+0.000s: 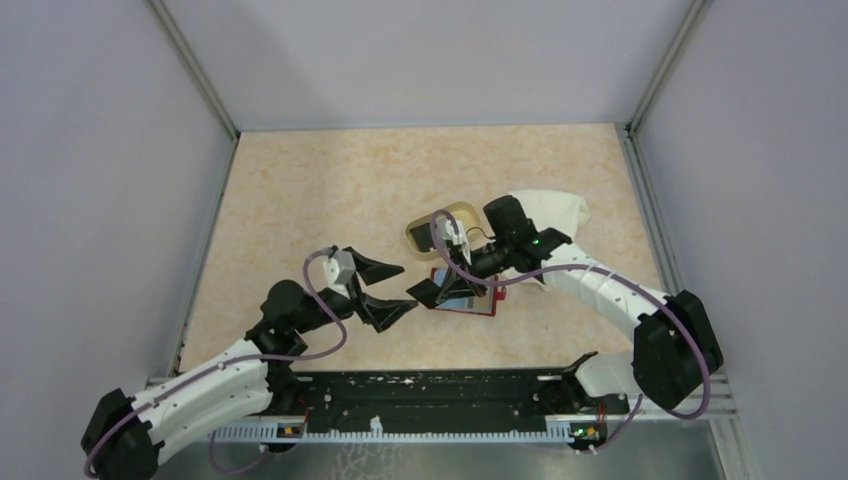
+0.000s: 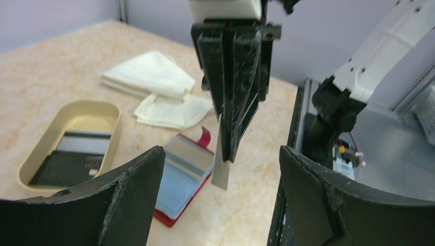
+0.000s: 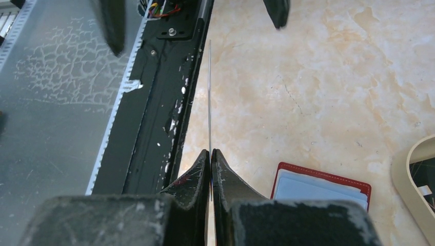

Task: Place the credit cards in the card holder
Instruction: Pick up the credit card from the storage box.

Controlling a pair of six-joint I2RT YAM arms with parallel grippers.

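My right gripper (image 3: 211, 151) is shut on a thin whitish credit card (image 3: 210, 92), seen edge-on and sticking out past the fingertips. In the left wrist view that card (image 2: 221, 169) hangs upright above the table, between the wide-open fingers of my left gripper (image 2: 221, 154), which touch nothing. The red card holder (image 2: 182, 179) lies open on the table just behind the card, with light blue slots showing. From above, the left gripper (image 1: 408, 286) and right gripper (image 1: 424, 293) face each other beside the card holder (image 1: 468, 303). More black credit cards (image 2: 66, 166) lie in a tan tray.
The tan oval tray (image 2: 31, 154) sits beyond the card holder, with a crumpled white cloth (image 2: 154, 77) to its right. The black base rail (image 3: 154, 102) runs along the table's near edge. Grey walls enclose the table (image 1: 330, 190).
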